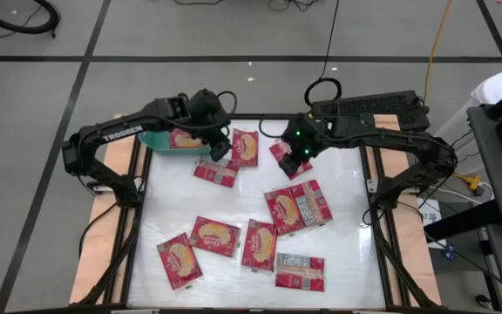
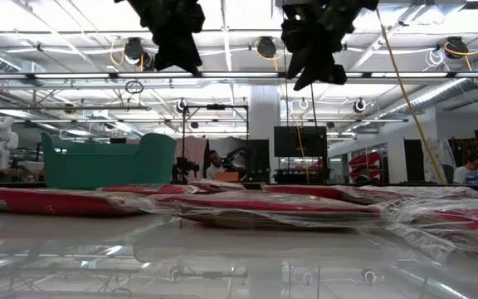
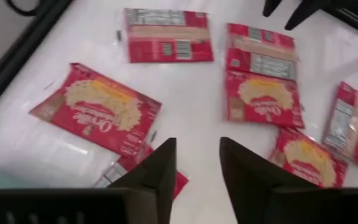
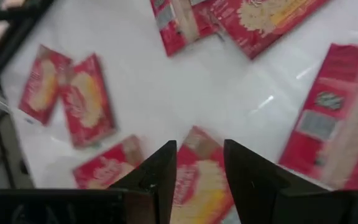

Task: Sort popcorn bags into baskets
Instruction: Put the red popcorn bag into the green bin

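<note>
My left gripper hangs empty, fingers narrowly parted, above the packet just beside the teal basket, which holds one bag. That packet's long axis runs across the table. My right gripper, also slightly parted and empty, hovers over a tilted bag. The other popcorn bags lie scattered flat at mixed angles nearer the front edge, except one between the grippers.
</note>
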Tool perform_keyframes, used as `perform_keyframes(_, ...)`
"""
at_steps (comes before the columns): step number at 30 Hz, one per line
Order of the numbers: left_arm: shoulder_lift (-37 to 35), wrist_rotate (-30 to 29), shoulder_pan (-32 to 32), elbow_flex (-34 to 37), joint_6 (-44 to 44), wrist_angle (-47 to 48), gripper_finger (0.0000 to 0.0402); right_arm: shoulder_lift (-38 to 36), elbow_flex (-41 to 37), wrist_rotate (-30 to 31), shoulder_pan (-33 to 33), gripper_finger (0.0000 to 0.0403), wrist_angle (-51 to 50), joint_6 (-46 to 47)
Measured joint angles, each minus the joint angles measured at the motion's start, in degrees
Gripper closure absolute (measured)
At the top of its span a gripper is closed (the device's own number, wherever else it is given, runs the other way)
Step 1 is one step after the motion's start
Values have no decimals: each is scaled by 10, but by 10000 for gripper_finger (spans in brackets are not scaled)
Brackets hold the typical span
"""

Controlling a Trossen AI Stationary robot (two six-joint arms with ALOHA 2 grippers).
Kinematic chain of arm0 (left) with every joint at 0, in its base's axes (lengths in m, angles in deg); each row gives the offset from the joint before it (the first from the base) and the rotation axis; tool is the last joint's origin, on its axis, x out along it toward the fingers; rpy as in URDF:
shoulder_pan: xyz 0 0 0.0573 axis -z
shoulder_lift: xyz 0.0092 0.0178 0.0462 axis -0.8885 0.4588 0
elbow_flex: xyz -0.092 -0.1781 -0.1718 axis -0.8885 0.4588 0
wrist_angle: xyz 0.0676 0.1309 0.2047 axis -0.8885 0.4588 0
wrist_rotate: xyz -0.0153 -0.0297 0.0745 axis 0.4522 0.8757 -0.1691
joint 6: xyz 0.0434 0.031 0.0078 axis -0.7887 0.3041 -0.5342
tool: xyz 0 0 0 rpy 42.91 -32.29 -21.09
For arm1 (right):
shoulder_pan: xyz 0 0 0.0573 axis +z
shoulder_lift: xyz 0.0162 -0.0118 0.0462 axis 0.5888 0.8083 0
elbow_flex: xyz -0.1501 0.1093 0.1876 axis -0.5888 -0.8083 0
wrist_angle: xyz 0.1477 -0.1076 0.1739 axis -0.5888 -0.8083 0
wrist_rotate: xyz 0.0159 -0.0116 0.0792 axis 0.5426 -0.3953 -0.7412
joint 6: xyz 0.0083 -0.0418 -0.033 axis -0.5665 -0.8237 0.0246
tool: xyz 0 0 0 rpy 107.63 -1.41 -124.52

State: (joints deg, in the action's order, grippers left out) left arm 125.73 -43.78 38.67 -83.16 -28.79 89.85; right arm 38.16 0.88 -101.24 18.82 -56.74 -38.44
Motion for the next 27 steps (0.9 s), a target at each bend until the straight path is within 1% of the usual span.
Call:
perform_keyframes(4,0,-29,9,0,64,5,244,0,-18,-6,-35,275,-3,-77)
perform_keyframes(5,0,-30,12,0,80,11,238,0,-24,-17,-44,272,2,-101)
perform_keyframes(8,0,-49,20,0,104,26,226,0,-52,-54,-68,252,24,-180)
perform_keyframes(10,0,-68,24,0,106,33,222,0,-77,-66,-84,232,30,-216)
perform_keyframes(12,0,-78,25,0,107,34,220,0,-105,-78,-99,210,37,-244)
perform_keyframes(17,0,-95,25,0,128,38,230,0,-179,-79,-122,160,71,-295)
perform_keyframes(20,0,-108,25,0,162,38,241,0,-215,-109,-124,141,80,-336)
perform_keyframes(23,0,-127,32,0,202,38,252,0,-242,-100,-125,131,96,-340)
perform_keyframes(27,0,-144,52,0,240,38,265,0,-260,-34,-142,124,92,-296)
